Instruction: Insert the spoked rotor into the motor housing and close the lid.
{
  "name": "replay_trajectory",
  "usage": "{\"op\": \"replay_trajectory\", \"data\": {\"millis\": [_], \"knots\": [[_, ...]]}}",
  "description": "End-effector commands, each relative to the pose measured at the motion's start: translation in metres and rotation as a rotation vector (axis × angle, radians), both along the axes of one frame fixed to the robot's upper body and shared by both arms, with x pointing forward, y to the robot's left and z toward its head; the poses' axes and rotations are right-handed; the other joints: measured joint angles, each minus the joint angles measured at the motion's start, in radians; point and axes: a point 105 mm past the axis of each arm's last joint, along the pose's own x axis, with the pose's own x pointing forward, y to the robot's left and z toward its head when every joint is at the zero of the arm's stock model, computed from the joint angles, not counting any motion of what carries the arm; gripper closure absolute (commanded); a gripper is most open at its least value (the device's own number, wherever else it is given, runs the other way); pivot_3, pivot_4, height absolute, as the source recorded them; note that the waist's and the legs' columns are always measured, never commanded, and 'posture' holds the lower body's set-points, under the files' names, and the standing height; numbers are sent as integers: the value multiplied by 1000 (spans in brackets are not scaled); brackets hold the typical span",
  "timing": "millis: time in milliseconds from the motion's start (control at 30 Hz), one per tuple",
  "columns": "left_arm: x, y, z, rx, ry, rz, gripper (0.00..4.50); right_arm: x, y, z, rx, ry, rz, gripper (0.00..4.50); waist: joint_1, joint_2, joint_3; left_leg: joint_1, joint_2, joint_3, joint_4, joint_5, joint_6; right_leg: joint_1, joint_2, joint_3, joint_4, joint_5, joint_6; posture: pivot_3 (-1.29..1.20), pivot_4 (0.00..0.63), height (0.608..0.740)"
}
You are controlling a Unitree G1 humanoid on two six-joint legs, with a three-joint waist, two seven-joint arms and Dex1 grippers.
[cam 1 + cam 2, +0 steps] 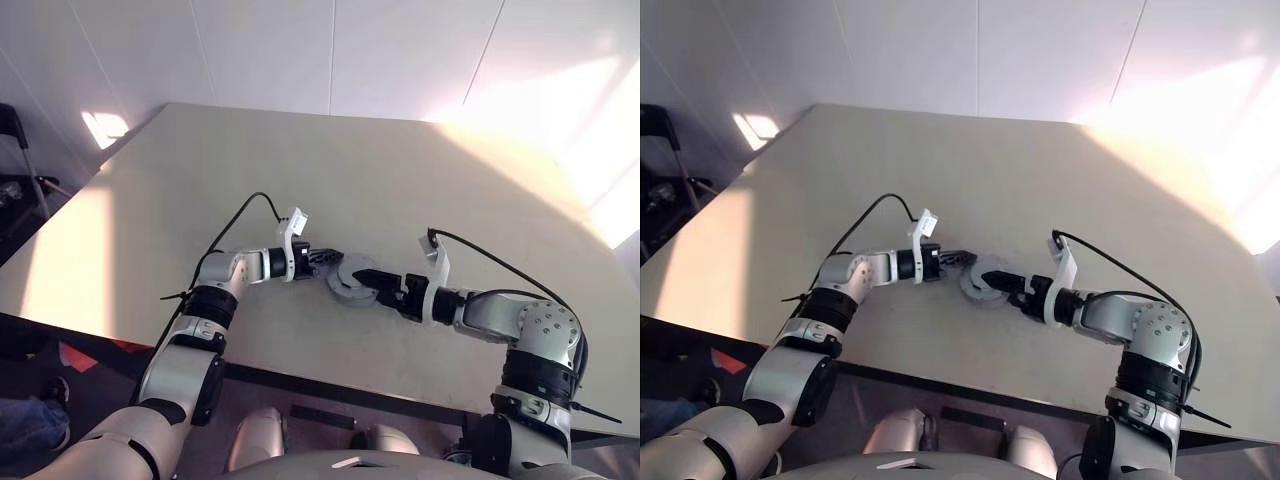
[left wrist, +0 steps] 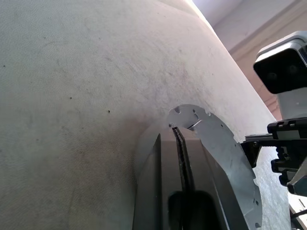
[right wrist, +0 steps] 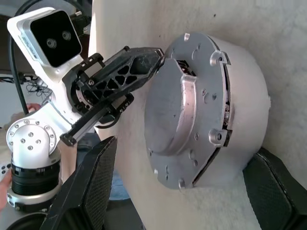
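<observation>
Right gripper [image 3: 182,191] spread wide around the lidded motor housing [image 3: 201,110], clenched left gripper [image 3: 127,64] touching its rim.

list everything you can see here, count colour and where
motor housing: one, silver-grey round unit with its lid on top, on the table between the two grippers
table: one, pale beige, beneath both arms
chair: one, dark, on the robot's left beyond the table
left gripper: one, black fingers, shut, at the housing's left edge
right gripper: one, black fingers, open, one on each side of the housing
</observation>
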Motion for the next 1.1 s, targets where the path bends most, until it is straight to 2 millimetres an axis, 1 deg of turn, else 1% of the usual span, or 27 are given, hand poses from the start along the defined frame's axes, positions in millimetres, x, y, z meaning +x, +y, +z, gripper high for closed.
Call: {"op": "replay_trajectory", "data": {"millis": [33, 300, 333, 400, 500, 533, 567, 900, 1000, 1100], "knots": [[6, 0, 11, -5, -42, 8, 4500, 11, 8, 14, 33, -49, -8, 11, 1, 0, 0, 0, 0, 0, 0, 0, 0, 0, 0, 0, 0, 0, 0, 0, 0, 740], [8, 2, 12, -2, -50, 17, 4500, 16, 17, 16, 30, -57, 1, 11, 1, 0, 0, -5, 0, 0, -3, 0, 0, -6, 0, 0, 0, 0, 1, 0, 0, 740], [8, 3, 12, -2, -51, 17, 4500, 16, 19, 16, 28, -57, 6, 381, 1, 0, 0, -5, 0, 0, -3, 0, 0, -6, 0, 0, 0, 0, 1, 0, 0, 740], [9, 3, 12, -1, -52, 18, 4500, 15, 20, 14, 26, -53, 9, 910, 1, 0, 0, -5, 0, 0, -3, 0, 0, -6, 0, 0, 0, 0, 1, 0, 0, 740], [9, 3, 13, -1, -53, 19, 4500, 15, 21, 14, 27, -52, 10, 1954, 1, 0, 0, -5, 0, 0, -3, 0, 0, -7, 0, 0, 0, 0, 1, 0, 0, 740], [9, 3, 13, -2, -53, 20, 4500, 16, 21, 15, 27, -56, 11, 2244, 1, 0, 0, -5, 0, 0, -3, 0, 0, -6, 0, 0, 0, 0, 0, 0, 0, 740], [9, 3, 13, -1, -53, 21, 4500, 16, 21, 15, 26, -59, 11, 2379, 1, 0, 0, -5, 0, 0, -3, 0, 0, -6, 0, 0, 0, 0, 0, 0, 0, 740], [12, 5, 14, -9, -57, 37, 4500, 24, 16, 19, 43, -67, -44, 2420, 1, 0, 0, -5, 0, 0, -3, 1, -1, -6, 0, 0, 0, 0, 0, 0, 0, 740], [20, 13, 22, -58, -62, 97, 4500, 36, 7, 21, 56, -65, -114, 2420, 1, 0, 0, -5, 0, 0, -3, 1, -1, -6, 0, 0, 1, 0, 0, 0, 0, 740], [29, 28, 29, -109, -58, 175, 4500, 53, -3, 32, 91, -90, -203, 2420, 2, 0, 0, -5, 0, 0, -3, 1, -2, -7, 0, 0, 1, 0, 0, 0, 0, 740]]}}
